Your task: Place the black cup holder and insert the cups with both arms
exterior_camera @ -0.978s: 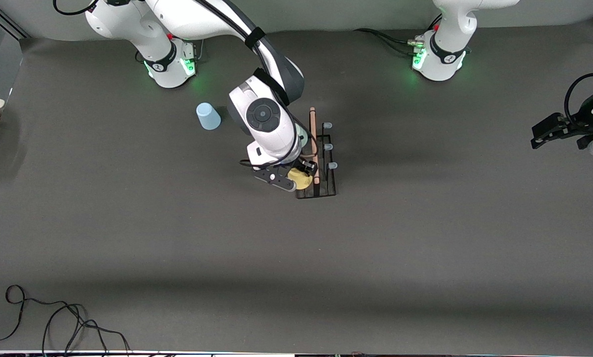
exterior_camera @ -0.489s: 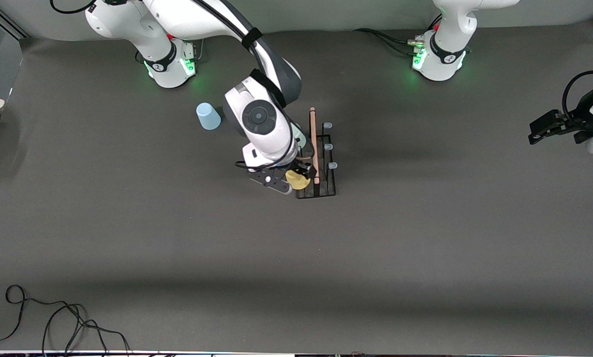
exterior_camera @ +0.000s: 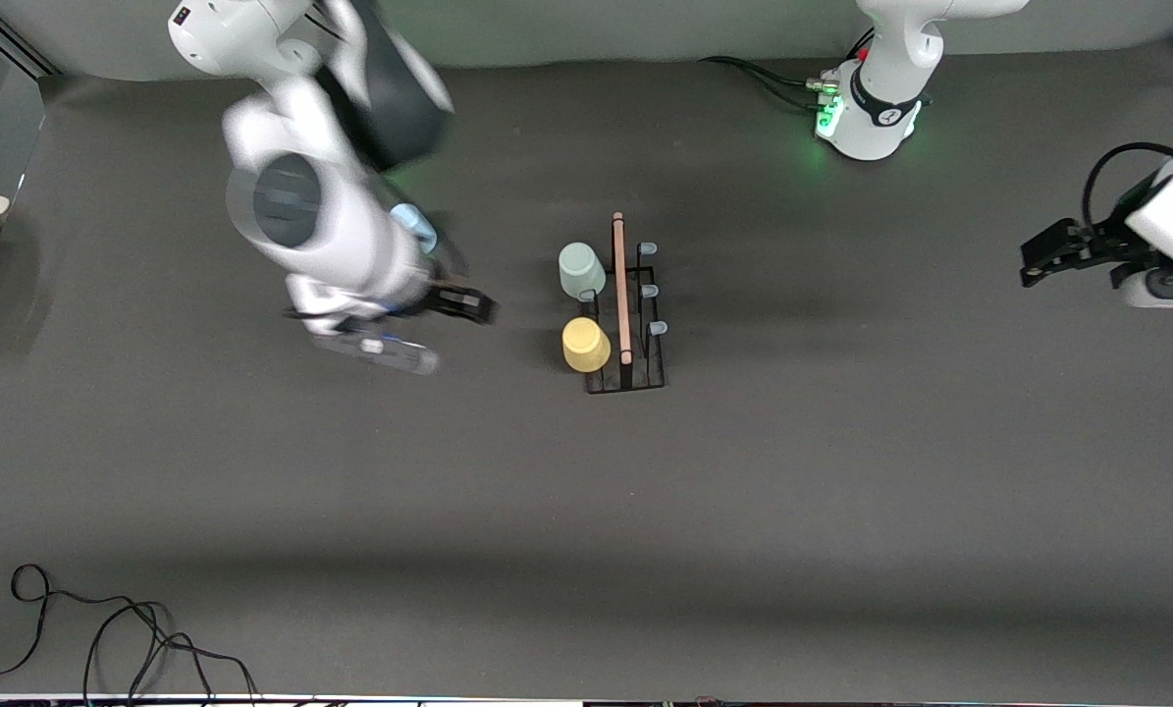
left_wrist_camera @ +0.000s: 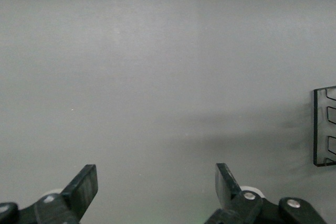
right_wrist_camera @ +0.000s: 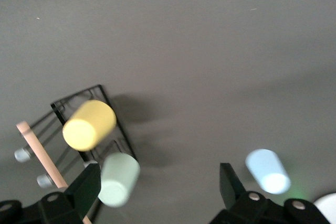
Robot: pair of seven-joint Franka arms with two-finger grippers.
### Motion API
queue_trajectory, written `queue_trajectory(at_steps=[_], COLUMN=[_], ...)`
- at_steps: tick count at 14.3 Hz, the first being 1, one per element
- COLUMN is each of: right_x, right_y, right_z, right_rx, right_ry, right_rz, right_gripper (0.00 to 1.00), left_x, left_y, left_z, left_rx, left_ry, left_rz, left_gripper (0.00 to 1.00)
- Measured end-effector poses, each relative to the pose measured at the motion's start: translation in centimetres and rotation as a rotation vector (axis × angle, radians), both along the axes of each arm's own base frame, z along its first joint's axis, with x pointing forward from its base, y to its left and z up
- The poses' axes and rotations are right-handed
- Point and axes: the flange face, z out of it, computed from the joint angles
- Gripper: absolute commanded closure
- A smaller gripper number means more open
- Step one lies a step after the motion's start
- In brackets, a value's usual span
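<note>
We note two white jointed arms, round white bases lit green, dark grey joint caps and bands, black cables looping off the wrists, black left gripper with silver screws at the finger mounts, black right gripper likewise, red-tipped connectors at one base

The front view looks down from high across the tabletop toward both bases. The right wrist view looks down from fairly near, sharing the black cup holder with the front view. The left wrist view faces bare tabletop between its fingers.
</note>
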Motion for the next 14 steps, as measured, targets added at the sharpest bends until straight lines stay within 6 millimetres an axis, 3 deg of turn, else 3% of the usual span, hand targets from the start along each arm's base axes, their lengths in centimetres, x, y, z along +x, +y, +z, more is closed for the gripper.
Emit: queue_trajectory(at_steps=[4, 9, 11, 14], right_x=[-0.5, -0.5, -0.5, -0.4], right_y=[-11.5, -22.6, -24.7, -24.9], right_z=[6.6, 10.3, 10.6, 10.1], right_rx=[-0.033, -0.035, -0.038, -0.094], right_ry=[0.002, -0.044, -0.050, -0.042], right_rz=[0.103, 0.121, 0.101, 0.107], right_gripper=[0.01, 0.01, 0.01, 0.01], left_x=[1.2, 1.3, 1.3, 1.3], left_y=[-1.6, -0.8, -0.1, 1.4], left_z=[-1.6, -1.5, -1.4, -0.8], left_rx=[0.001, -0.008, -0.015, -0.018], left_ry=[-0.003, -0.002, -0.003, -0.014], left_rz=[-0.025, -0.003, 0.012, 0.005], left_gripper=[0.00, 0.00, 0.00, 0.00])
